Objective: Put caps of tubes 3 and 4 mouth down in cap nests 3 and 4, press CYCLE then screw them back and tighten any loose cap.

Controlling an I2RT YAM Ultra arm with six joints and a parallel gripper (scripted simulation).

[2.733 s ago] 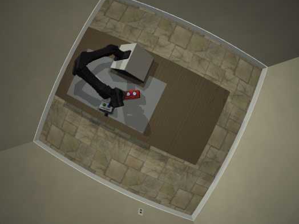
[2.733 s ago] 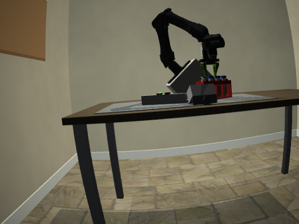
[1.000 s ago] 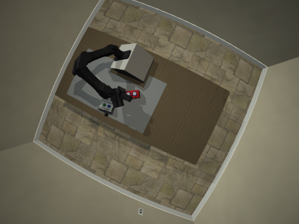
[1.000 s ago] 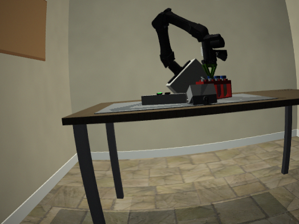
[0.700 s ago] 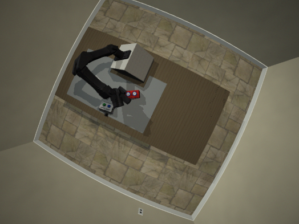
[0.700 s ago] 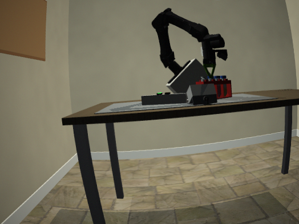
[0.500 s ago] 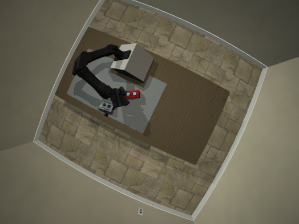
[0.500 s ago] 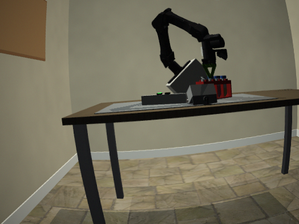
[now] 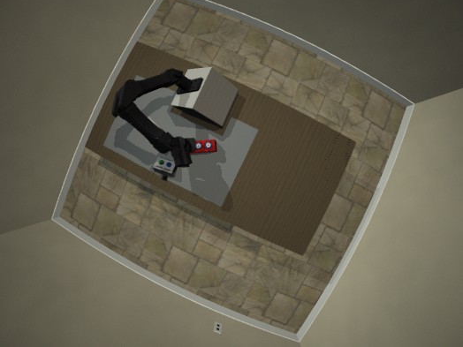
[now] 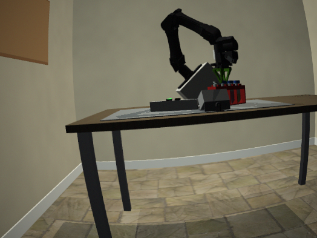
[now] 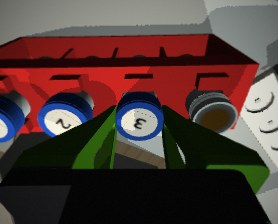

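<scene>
Top: the arm's gripper (image 9: 185, 152) sits over the left end of the red decapping station (image 9: 208, 146), beside the key desk (image 9: 164, 166).
Exterior: green fingers (image 10: 218, 76) reach down onto the caps; a green lamp (image 10: 169, 99) glows.
Wrist: the gripper (image 11: 139, 142) pinches cap 3 (image 11: 139, 117), beside cap 2 (image 11: 65, 115); the tube (image 11: 212, 107) on the other side stands uncapped.

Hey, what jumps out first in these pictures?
In the wrist view, the green claw is shut on the blue cap marked 3, in front of the red decapping station. Just right of it, one tube stands uncapped, its amber mouth open.
</scene>
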